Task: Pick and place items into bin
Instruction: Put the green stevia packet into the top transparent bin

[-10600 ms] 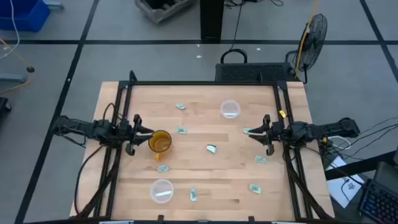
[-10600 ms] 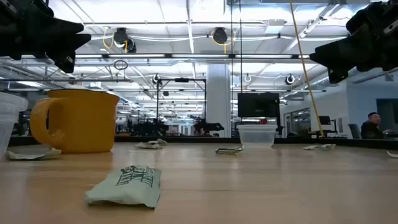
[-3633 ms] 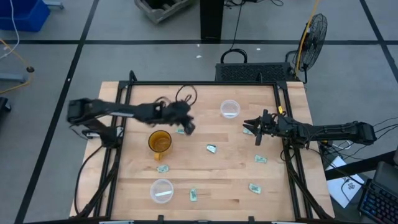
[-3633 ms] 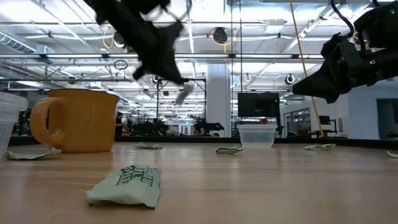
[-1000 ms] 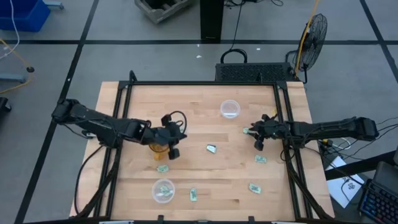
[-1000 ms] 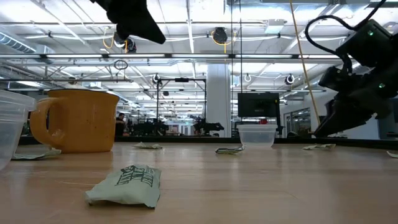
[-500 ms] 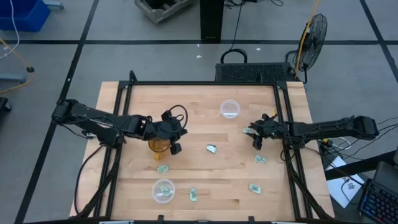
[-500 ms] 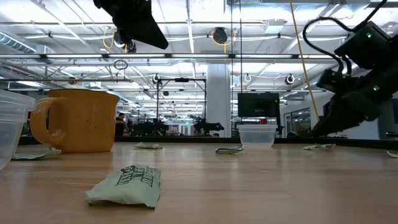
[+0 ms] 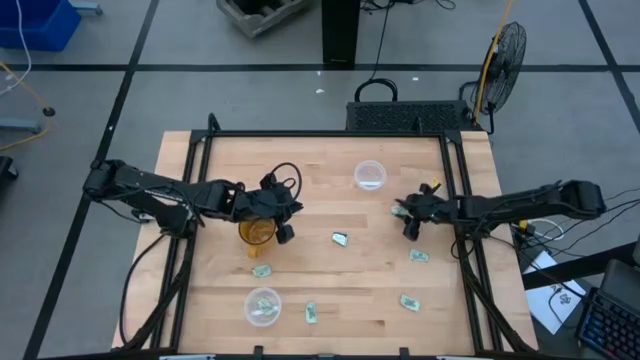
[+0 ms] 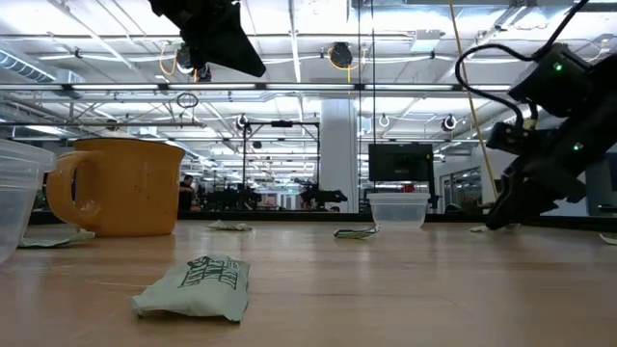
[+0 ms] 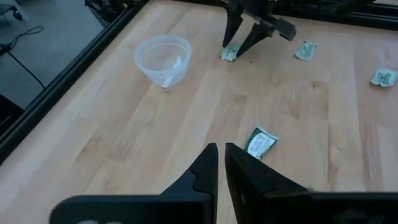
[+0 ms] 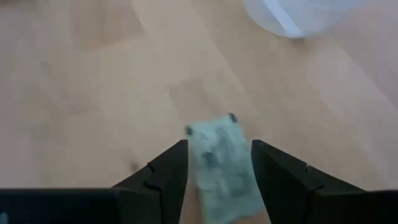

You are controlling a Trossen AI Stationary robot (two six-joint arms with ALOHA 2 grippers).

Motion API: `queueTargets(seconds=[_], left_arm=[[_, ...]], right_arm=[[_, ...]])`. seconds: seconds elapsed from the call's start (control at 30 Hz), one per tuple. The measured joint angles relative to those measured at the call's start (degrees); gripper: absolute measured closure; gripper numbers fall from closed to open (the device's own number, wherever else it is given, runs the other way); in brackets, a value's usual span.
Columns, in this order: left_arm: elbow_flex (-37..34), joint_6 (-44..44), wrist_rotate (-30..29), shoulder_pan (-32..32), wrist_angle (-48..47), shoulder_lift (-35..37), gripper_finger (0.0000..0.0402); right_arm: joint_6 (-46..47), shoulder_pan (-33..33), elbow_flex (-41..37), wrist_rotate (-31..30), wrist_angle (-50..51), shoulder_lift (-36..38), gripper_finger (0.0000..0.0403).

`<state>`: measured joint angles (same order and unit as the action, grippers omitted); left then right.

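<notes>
Several small pale green-and-white packets lie flat on the wooden table (image 9: 320, 280), among them one at the middle (image 9: 340, 238) and one close to the low camera (image 10: 198, 286). My right gripper (image 9: 403, 214) is open and down at the table by the right edge (image 10: 494, 224). Its fingers stand on either side of a packet (image 12: 217, 163), seen also from above (image 9: 398, 209). My left gripper (image 9: 284, 232) is shut with nothing between its fingers (image 11: 221, 154). It hangs high (image 10: 253, 66) over the right rim of the amber cup (image 9: 257, 231). My right gripper comes slanting down from the table's right. One finger (image 12: 166, 171) stands at each long side of the packet, which lies flat on the table. I cannot tell whether the fingers touch it.
A clear plastic cup (image 9: 370, 175) stands toward the far edge and another (image 9: 261, 305) near the near edge. The amber cup (image 10: 116, 188) stands left of centre. A black frame (image 9: 330, 134) runs round the table. A packet lies between the two arms.
My right gripper has moved a little toward the table's left and sunk down to the table, so that its open fingers now stand around the packet. My left gripper has moved toward the table's right above the amber cup.
</notes>
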<state>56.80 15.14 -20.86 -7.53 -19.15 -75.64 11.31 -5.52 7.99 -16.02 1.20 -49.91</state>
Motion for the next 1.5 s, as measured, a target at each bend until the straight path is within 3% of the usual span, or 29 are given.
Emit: queueTargets(seconds=[0.23, 0.47, 0.73, 0.87, 0.97, 1.17, 1.3, 1.43, 1.5], left_arm=[[0.0, 0.0, 0.0, 0.0, 0.0, 0.0, 0.0364], [0.0, 0.1, 0.0, 0.0, -0.1, 0.0, 0.0364], [0.0, -0.2, 0.0, 0.0, -0.1, 0.0, 0.0364], [0.0, -3.2, -0.1, 0.0, 0.0, 0.0, 0.0364], [0.0, -4.2, -0.1, 0.0, 0.1, 0.0, 0.0364], [0.0, -4.4, -0.1, 0.0, 0.4, 0.0, 0.0364], [0.0, -4.3, -0.1, 0.0, 0.4, 0.0, 0.0364], [0.0, -4.2, -0.1, 0.0, 0.4, 0.0, 0.0364], [0.0, -4.1, -0.1, 0.0, 0.2, 0.0, 0.0364]], right_arm=[[0.4, 0.0, 0.3, -0.5, -0.7, -3.7, 0.0243], [0.3, 0.0, 0.1, -0.2, -3.5, -4.1, 0.0308], [-3.3, 0.0, 0.0, -0.3, -23.0, -4.1, 0.0392], [-8.5, -0.4, 1.0, -0.3, -35.9, -4.1, 0.0393], [-11.2, -2.0, 6.1, -0.4, -31.8, -4.3, 0.0368], [-12.7, -8.7, 19.5, -5.1, -10.1, -11.3, 0.0343], [-12.1, -12.8, 21.5, -1.8, -9.8, -17.6, 0.0351], [-10.9, -14.5, 21.5, -3.0, -10.3, -22.2, 0.0359], [-10.1, -13.9, 21.5, 1.5, -9.8, -22.9, 0.0359]])
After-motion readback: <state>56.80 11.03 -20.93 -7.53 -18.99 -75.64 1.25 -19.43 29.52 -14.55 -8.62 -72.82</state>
